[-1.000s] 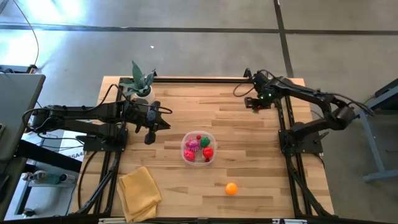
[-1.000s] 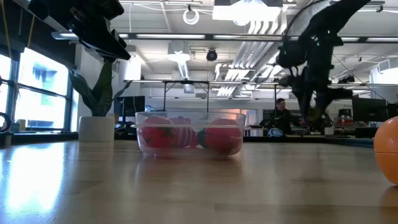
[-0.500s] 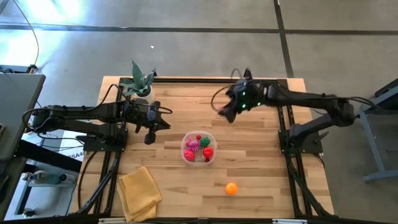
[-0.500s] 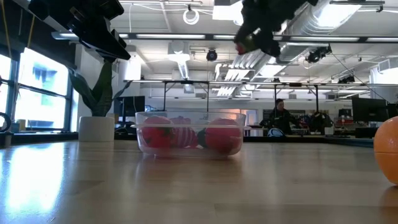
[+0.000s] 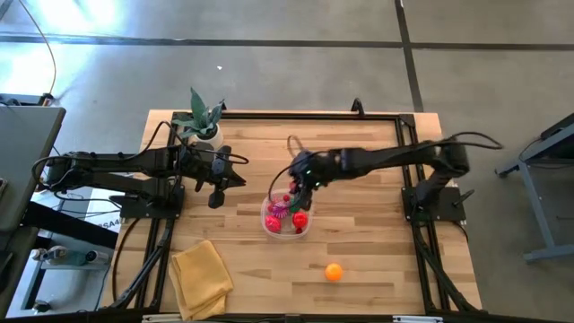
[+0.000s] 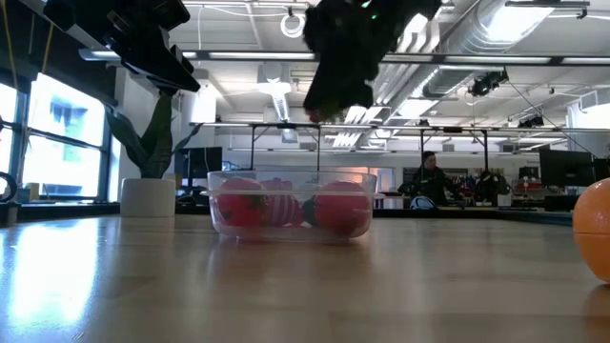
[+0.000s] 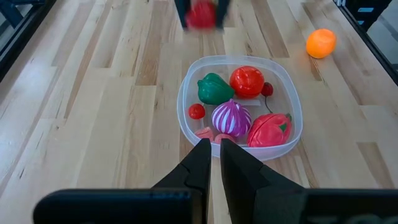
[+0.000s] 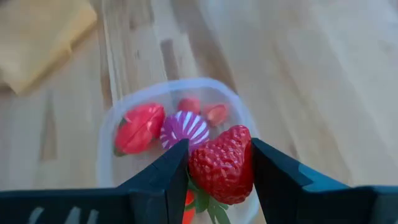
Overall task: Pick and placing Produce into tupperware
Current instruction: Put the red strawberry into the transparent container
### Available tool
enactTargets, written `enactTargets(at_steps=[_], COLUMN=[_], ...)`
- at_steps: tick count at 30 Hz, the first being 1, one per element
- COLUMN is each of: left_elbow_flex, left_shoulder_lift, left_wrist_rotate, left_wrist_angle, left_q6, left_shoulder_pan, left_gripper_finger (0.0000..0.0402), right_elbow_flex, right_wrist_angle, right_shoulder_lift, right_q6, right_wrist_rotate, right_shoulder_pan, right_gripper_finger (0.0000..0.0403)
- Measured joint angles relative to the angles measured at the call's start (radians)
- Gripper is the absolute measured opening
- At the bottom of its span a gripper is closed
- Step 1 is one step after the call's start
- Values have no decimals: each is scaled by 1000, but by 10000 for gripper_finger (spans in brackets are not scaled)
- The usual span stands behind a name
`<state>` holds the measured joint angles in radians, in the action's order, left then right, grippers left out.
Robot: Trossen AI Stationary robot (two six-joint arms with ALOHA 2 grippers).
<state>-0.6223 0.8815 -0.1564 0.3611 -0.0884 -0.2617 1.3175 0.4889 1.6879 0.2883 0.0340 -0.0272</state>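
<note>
A wooden worktop (image 5: 359, 242) seen from above. The right gripper (image 8: 214, 168) hangs over the tub (image 5: 265, 215) near the middle, its jaws pinching a red strawberry (image 8: 222, 163). The tub already holds several toy pieces: a green pepper (image 7: 214, 88), a tomato (image 7: 247, 81), a striped pink onion (image 7: 231, 118) and what looks like a red pepper (image 7: 268, 129). An orange (image 5: 334, 272) lies alone on the worktop, well apart from the tub. The left gripper (image 7: 213, 163) waits beside the tub, jaws pressed together. A yellow cloth (image 5: 201, 276) lies at one corner.
</note>
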Motion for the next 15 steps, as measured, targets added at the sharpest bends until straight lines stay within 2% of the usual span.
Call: enactTargets(at_steps=[6, 15], left_elbow_flex=[0, 0], left_shoulder_lift=[0, 0], left_wrist_rotate=[0, 0], left_wrist_angle=[0, 0], left_q6=[0, 0], left_shoulder_pan=[0, 0], left_gripper_finger=[26, 26], right_elbow_flex=[55, 57], right_wrist_angle=[3, -7], right_shoulder_lift=[145, 230], right_q6=[-55, -71], right_wrist_rotate=[11, -41], right_shoulder_pan=[47, 112], right_gripper_finger=[143, 143])
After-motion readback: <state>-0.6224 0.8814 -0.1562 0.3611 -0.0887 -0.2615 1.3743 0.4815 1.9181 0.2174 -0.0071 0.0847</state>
